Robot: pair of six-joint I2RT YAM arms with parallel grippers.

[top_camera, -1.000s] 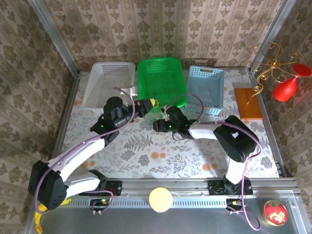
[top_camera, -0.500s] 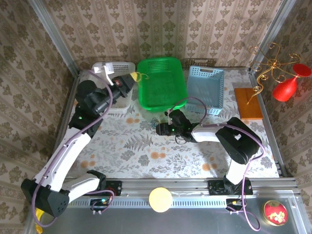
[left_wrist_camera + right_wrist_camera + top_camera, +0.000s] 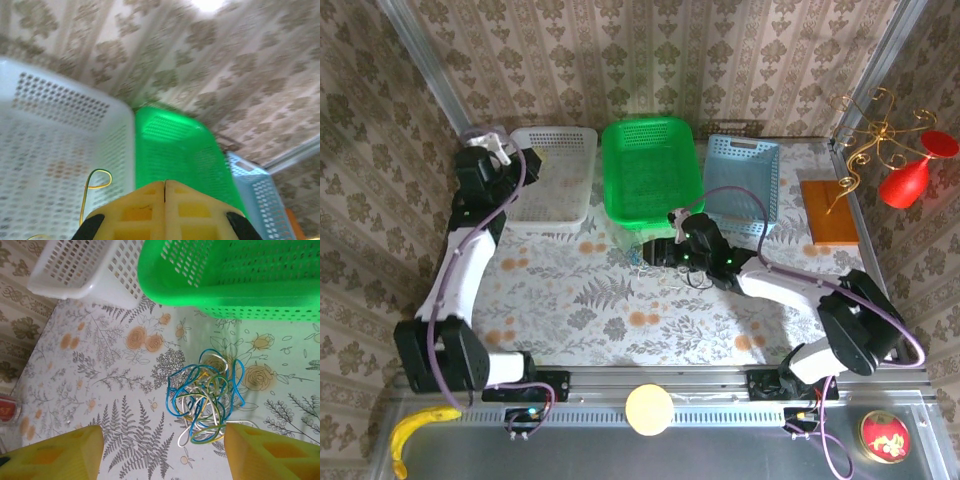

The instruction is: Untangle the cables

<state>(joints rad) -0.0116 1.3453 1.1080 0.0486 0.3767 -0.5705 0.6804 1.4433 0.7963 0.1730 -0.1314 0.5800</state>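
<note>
The right gripper [image 3: 162,440] is standing released, jaws spread wide, just in front of the green basket [image 3: 240,275]. The tangle [image 3: 205,400] of cables is lying on the table [image 3: 100,370] between those jaws and the basket's near wall. The step in hand is judged to be taking the next strand. The right jaws should next be closing on one outer blue loop on the side away from the green basket, not on the knotted centre, then lifting slowly so the other strands are sliding free. The left gripper [image 3: 165,192] is clenched, apparently pinching a yellow cable [image 3: 95,180] over the white basket [image 3: 45,130] beside the green basket. The cables are showing as thin, springy, glossy cords in blue, cream and yellow-green, curling loosely. The baskets are showing as rigid perforated plastic.
</note>
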